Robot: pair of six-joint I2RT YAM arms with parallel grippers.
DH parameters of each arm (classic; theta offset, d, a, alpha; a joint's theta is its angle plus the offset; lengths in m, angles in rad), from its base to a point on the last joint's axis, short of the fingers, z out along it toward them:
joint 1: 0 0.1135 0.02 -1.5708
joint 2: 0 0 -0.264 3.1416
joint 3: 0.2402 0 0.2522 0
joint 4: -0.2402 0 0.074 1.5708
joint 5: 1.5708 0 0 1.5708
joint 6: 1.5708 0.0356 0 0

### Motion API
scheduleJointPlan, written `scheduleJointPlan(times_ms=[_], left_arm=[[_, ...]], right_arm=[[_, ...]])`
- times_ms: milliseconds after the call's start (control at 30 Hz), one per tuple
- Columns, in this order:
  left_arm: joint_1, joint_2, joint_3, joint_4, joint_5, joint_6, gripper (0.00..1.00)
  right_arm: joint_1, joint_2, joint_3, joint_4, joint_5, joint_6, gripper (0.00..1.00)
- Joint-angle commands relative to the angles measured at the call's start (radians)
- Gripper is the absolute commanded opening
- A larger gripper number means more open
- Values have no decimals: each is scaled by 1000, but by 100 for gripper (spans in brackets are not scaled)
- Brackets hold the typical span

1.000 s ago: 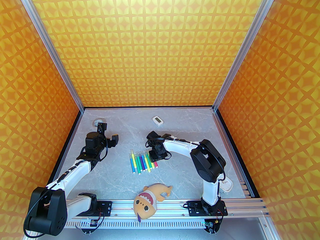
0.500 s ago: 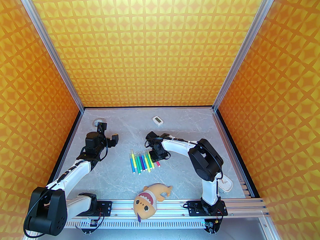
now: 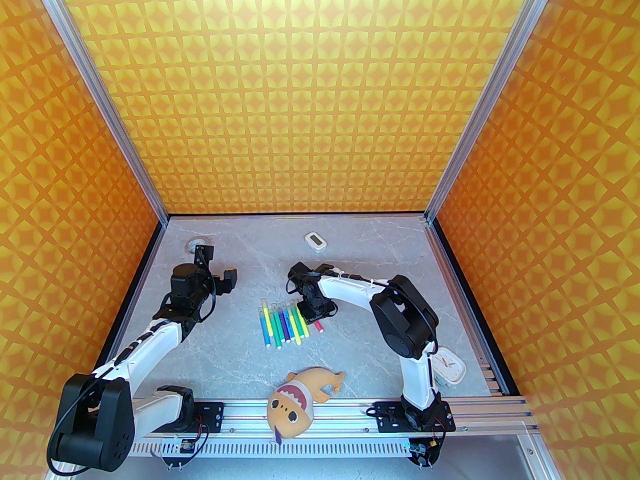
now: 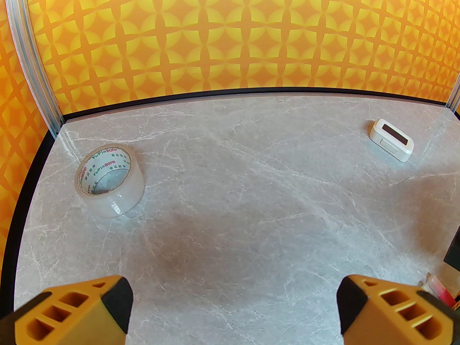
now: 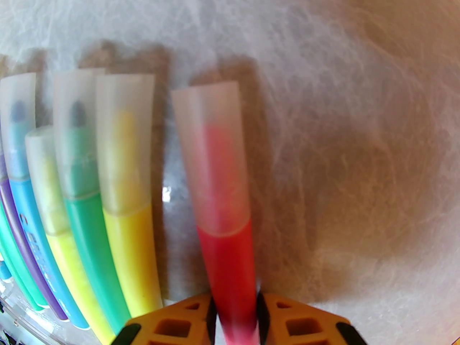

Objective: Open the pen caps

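Observation:
Several pens (image 3: 281,323) lie side by side mid-table, barrels yellow, green, blue and purple, each tip under a pale translucent cap (image 5: 124,138). My right gripper (image 3: 314,318) stands over the row's right end. In the right wrist view the right gripper (image 5: 235,314) is shut on the pink-red pen (image 5: 230,264), just behind its cap (image 5: 212,149), which is on. A small gap separates that pen from the yellow pen (image 5: 131,257). My left gripper (image 3: 218,264) hangs open at the left, away from the pens, its fingers (image 4: 90,311) wide apart over bare table.
A clear tape roll (image 4: 109,183) sits at the back left and a small white display unit (image 4: 391,144) at the back middle. A plush fish toy (image 3: 295,400) lies at the near edge. A white clock (image 3: 447,365) rests beside the right arm's base.
The right arm's elbow swung left, uncovering the white clock. The pink-red pen in the right gripper shifted slightly right, away from the row. The left arm stayed still.

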Motion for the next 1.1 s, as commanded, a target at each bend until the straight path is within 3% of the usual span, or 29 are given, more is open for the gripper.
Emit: scheduleJointPlan(times_ms=[0, 500, 833, 1067], left_arm=[[-8, 1, -11, 5, 15, 13, 99], [-8, 13, 1, 1, 15, 2, 99], [-8, 7, 4, -3, 15, -9, 99], [-15, 12, 20, -24, 43, -20, 99]], right_arm=[[-1, 75, -8, -1, 102, -18, 27], [-15, 84, -70, 101, 19, -39, 22], [-17, 68, -81, 131, 30, -52, 4], [-23, -4, -90, 136, 31, -67, 0]])
